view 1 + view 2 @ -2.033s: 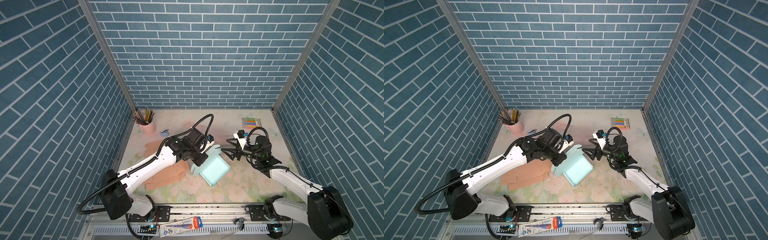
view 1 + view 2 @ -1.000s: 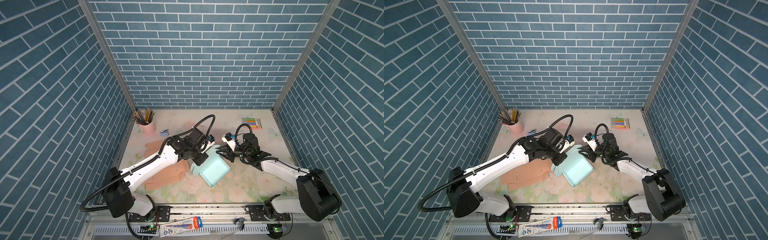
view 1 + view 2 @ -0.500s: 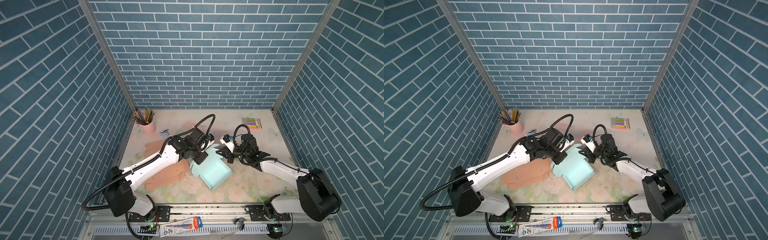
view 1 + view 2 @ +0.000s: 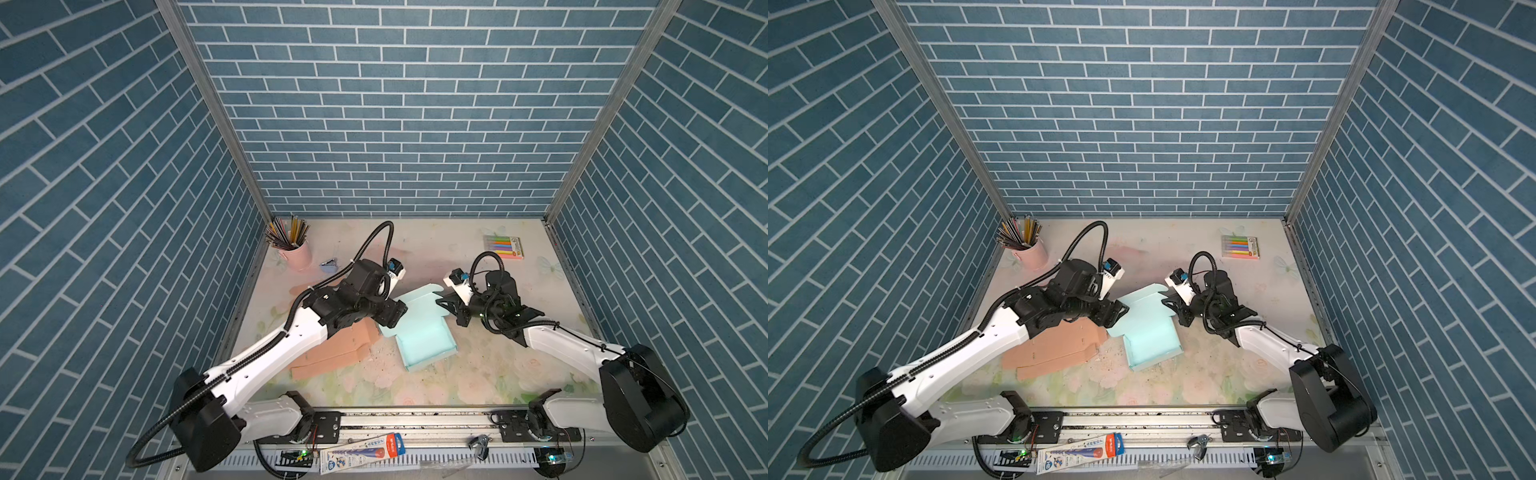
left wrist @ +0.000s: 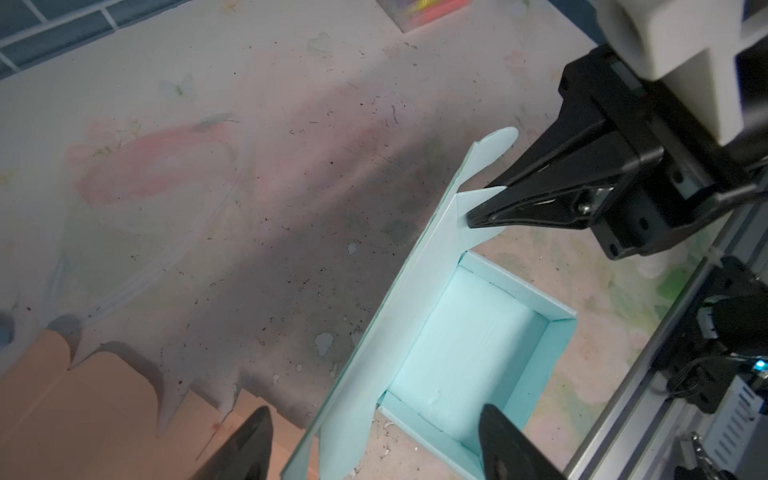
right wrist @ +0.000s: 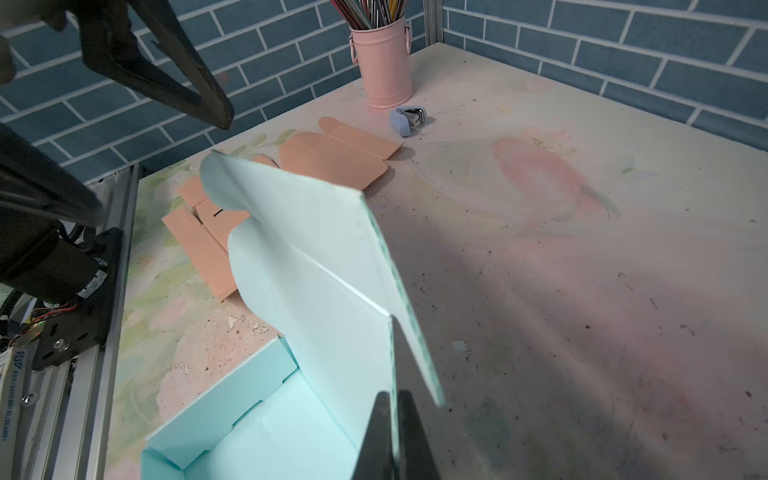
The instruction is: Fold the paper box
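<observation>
Pale-blue thin-card paper box (image 4: 430, 338): sits mid-table on floral tabletop (image 4: 490, 374), just beside peach flat card blanks (image 4: 328, 357). Tray part formed, walls up, open side facing up. Hinged lid panel (image 6: 324, 249) raised off the back wall, tilted, not closed.

Pinched at rounded side tab (image 5: 471, 198) by right gripper (image 5: 473, 219), fingers shut flat on the card. Straddled at the lid's other end by left gripper (image 5: 374, 411), fingers spread wide, no contact visible in the left wrist view.

Judged very light, thin and springy. Likely to crease under a hard squeeze, slide on the smooth top and spring back along scored folds unless held. Best taken by lid edge or tabs close to a crease, with a flat pinch. Not by tray walls, prone to buckling. Probably wants a second hold on the opposite tab to bring the lid down square and tuck tabs inside the walls. Risk with a one-sided hold: twisting the panel or dragging the whole tray.
</observation>
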